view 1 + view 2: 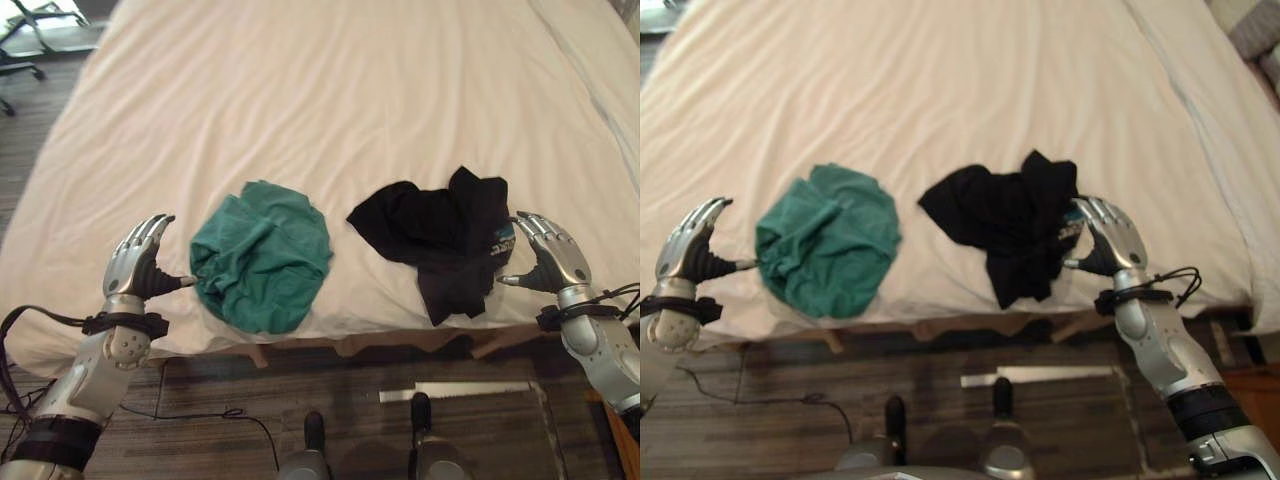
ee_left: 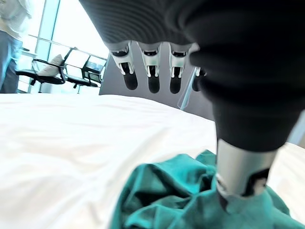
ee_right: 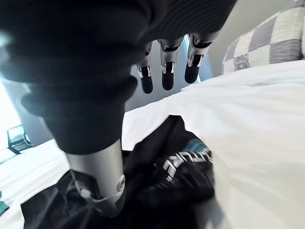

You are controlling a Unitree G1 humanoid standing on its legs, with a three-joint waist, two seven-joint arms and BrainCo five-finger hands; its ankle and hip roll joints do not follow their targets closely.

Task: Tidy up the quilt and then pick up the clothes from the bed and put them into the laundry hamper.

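Observation:
A crumpled green garment (image 1: 262,255) lies near the bed's front edge, left of centre. To its right lies a black garment (image 1: 445,240) with a small teal print. The white quilt (image 1: 330,100) is spread smooth over the bed. My left hand (image 1: 140,262) hovers open just left of the green garment (image 2: 200,200), thumb pointing at it, its tip touching the cloth. My right hand (image 1: 548,255) is open at the right edge of the black garment (image 3: 176,171), its thumb tip at the cloth, fingers straight above it.
Dark office chairs (image 1: 30,40) stand on the floor beyond the bed's far left corner. A checked pillow (image 3: 267,45) lies at the bed's far right. A person (image 2: 9,43) stands by the window near the chairs. Wood-look floor runs below the bed edge.

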